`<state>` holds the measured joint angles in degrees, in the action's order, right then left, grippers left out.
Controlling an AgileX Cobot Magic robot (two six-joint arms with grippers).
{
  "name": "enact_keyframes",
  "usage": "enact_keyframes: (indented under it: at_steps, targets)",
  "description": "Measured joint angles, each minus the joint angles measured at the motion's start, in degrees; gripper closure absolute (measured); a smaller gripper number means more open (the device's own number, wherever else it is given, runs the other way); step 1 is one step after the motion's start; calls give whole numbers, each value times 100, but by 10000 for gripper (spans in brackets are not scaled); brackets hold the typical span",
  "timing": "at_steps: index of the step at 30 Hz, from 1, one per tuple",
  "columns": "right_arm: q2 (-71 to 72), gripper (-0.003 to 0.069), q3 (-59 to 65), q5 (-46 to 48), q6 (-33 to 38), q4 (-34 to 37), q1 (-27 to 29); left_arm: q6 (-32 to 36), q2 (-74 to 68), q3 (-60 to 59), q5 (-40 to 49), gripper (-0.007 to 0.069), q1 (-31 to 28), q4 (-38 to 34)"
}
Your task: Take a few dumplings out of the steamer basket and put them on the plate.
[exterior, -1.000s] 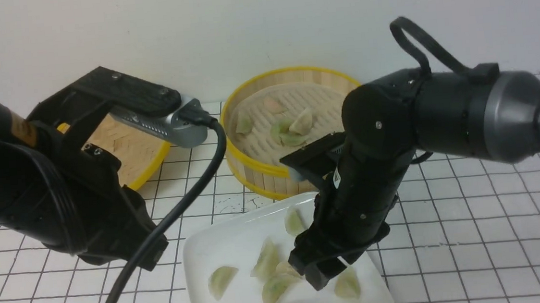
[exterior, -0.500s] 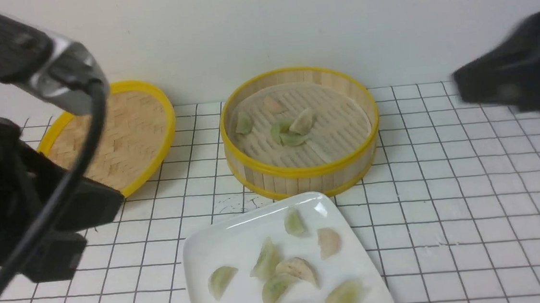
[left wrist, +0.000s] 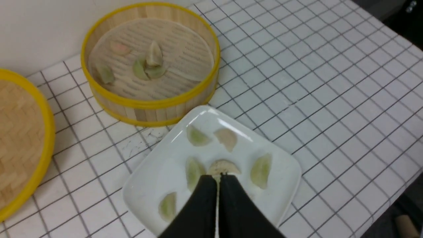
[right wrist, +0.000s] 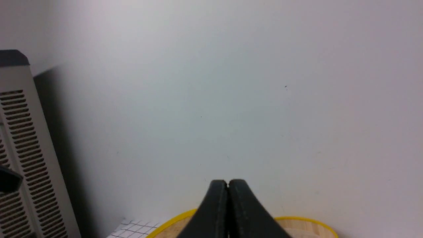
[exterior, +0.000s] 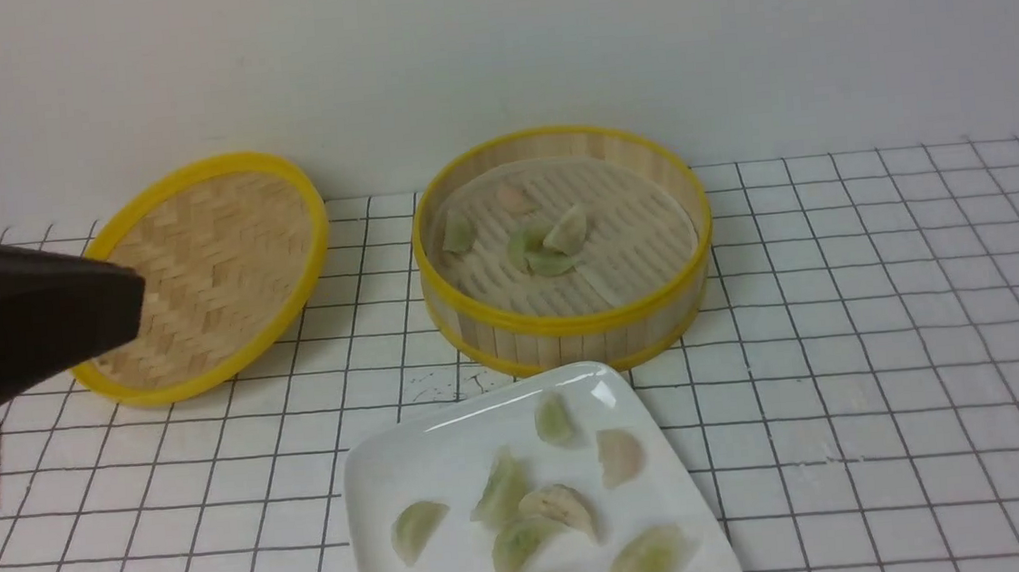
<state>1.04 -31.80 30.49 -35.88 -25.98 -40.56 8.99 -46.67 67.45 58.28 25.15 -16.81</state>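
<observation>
Your right arm, which had hung over the plate (exterior: pixel 414 462) a second before, had swung clear out of the front view. Your left arm (exterior: pixel 21 315) had drawn back to that view's edge, well to the left of the steamer basket (exterior: pixel 567 325). A pale pink dumpling (exterior: pixel 620 455) lay uncovered where the right pincer had been.

About nine dumplings (exterior: pixel 503 488), green and beige-pink, were on the plate, the nearest ones cut off by the frame edge. Five more lay inside the steamer basket, three bunched near its middle and two toward its far left wall. The plate sat just in front of the basket, its far corner close beside the basket's base. The woven lid (exterior: pixel 208 273), tilted, lay to the basket's left, apart from it, on the gridded tabletop (exterior: pixel 845 387).

Your left gripper (left wrist: pixel 218 175) had its jaws pressed together with nothing between them. Its wrist view looked down on the plate and the basket behind it. Your right gripper (right wrist: pixel 227 181) was likewise squeezed closed and empty, pointing at the white wall (right wrist: pixel 264 99). A yellow-rimmed bamboo edge showed below it; you could not tell whether that was the basket or the lid.
</observation>
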Motion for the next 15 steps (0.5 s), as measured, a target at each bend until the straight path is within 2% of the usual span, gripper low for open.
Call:
enact_keyframes:
  at_steps: [5, 11, 15]
  targets:
    - [0, 672, 30, -151, -11, -58, 0, -134, 407, -362, -412, 631, 0, -59]
    - [5, 672, 30, -193, -28, -64, -5, -261, 1983, -1528, -1606, 631, 0, -127]
    - [5, 672, 35, -200, -32, -64, -5, -302, 2596, -1987, -1942, 631, 0, -139]
